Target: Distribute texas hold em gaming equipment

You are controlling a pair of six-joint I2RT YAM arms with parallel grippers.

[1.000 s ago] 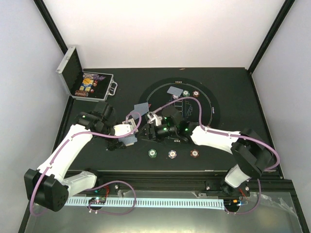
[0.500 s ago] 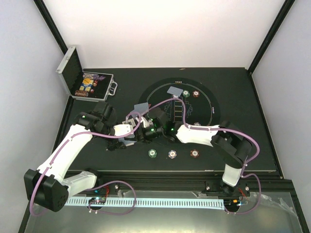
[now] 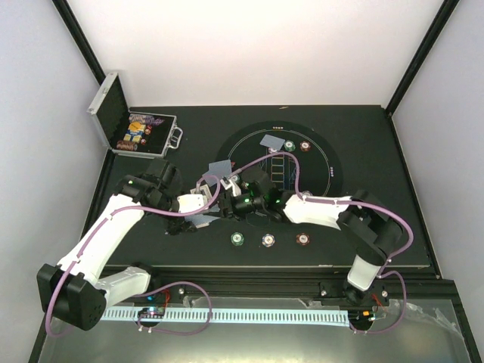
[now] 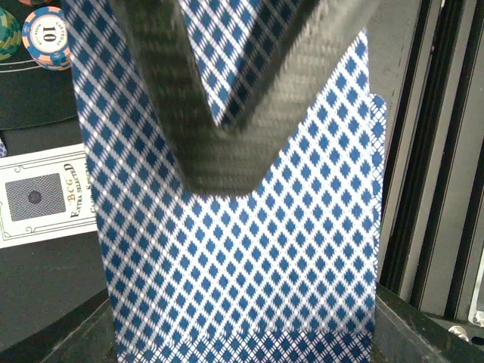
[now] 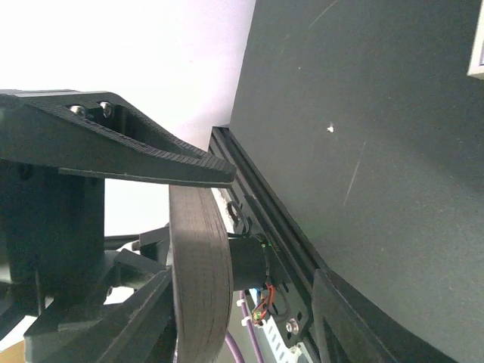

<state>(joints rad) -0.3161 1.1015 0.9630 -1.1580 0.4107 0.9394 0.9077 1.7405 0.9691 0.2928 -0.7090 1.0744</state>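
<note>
Nearest, saw a black tabletop [image 3: 189, 249] boxed by white walls [image 3: 249, 53]. Noted three chips [image 3: 268, 240], green, white and red, rowed near its front edge. Found left gripper [image 3: 203, 214] clenched on blue-diamond-backed cards [image 4: 242, 265]; could not tell right gripper [image 3: 229, 198] state. Farther, spotted two grey-blue cards [image 3: 220, 166] and two chips [image 3: 290, 145] on the ringed mat [image 3: 327, 181].

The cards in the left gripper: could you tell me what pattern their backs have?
A blue-and-white diamond lattice on the cards, clearest in the left wrist view.
</note>
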